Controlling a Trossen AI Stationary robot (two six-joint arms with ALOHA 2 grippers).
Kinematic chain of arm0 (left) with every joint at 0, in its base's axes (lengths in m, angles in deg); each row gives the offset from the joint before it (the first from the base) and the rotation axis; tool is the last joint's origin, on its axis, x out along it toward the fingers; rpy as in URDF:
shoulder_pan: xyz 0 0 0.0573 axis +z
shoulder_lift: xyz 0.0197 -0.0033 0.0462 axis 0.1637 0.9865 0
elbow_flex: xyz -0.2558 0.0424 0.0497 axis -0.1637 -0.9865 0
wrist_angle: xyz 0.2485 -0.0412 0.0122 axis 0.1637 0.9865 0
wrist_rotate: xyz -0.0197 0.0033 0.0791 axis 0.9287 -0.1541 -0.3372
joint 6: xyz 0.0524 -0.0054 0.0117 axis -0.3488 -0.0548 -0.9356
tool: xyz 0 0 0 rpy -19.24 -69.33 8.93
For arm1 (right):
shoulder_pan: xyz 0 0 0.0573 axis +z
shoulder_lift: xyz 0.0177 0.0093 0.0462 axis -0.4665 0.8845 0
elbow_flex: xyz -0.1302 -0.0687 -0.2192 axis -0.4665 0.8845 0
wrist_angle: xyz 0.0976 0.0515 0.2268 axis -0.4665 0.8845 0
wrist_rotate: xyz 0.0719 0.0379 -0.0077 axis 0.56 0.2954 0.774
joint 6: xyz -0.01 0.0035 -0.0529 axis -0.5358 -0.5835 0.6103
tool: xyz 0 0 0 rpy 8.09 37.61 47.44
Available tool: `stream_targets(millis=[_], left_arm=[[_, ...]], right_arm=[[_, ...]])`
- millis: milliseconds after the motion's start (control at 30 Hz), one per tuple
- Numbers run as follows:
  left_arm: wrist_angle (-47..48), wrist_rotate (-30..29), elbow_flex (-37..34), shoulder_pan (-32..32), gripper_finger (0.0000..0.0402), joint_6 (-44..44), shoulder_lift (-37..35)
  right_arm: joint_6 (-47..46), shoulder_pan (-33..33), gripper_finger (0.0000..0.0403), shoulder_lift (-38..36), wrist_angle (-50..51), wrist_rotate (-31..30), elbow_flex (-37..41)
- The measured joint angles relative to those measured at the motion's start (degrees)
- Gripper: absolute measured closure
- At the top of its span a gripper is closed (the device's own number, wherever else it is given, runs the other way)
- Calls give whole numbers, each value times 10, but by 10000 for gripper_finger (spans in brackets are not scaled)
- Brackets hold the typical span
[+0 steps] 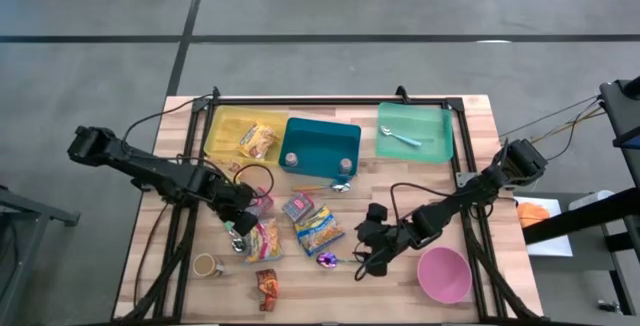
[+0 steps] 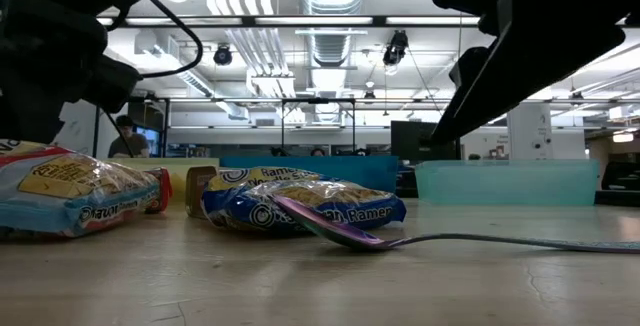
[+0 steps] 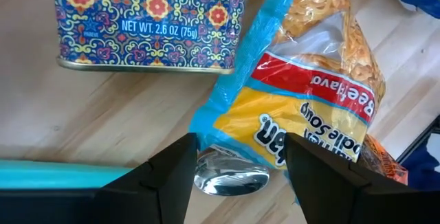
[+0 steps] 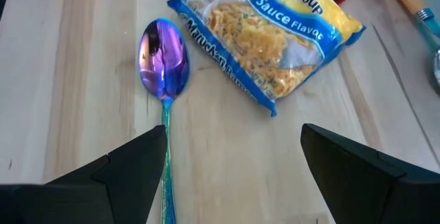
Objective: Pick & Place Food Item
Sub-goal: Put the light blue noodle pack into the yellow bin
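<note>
Blue tin (image 3: 148,21), "NET WT. 2.6 OZ"

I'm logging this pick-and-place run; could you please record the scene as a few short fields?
left gripper: open, over a light-blue ramen packet beside a patterned tin
right gripper: open, empty, above the table
iridescent spoon: flat on the table, next to a dark-blue ramen packet
bins at rear: yellow bin, teal bin, green tray
pink bowl: near the right arm
</note>
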Motion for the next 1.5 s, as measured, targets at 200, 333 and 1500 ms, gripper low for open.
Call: stream_targets(millis=[200, 333, 1500], left_arm=[[7, -5, 12, 0, 174, -35, -2], [7, -56, 27, 0, 174, -66, -14], [-84, -13, -52, 0, 174, 58, -25]], right_arm=[[0, -1, 72, 2, -1, 3, 0], [4, -2, 72, 19, 21, 0, -16], [51, 0, 72, 109, 158, -3, -157]])
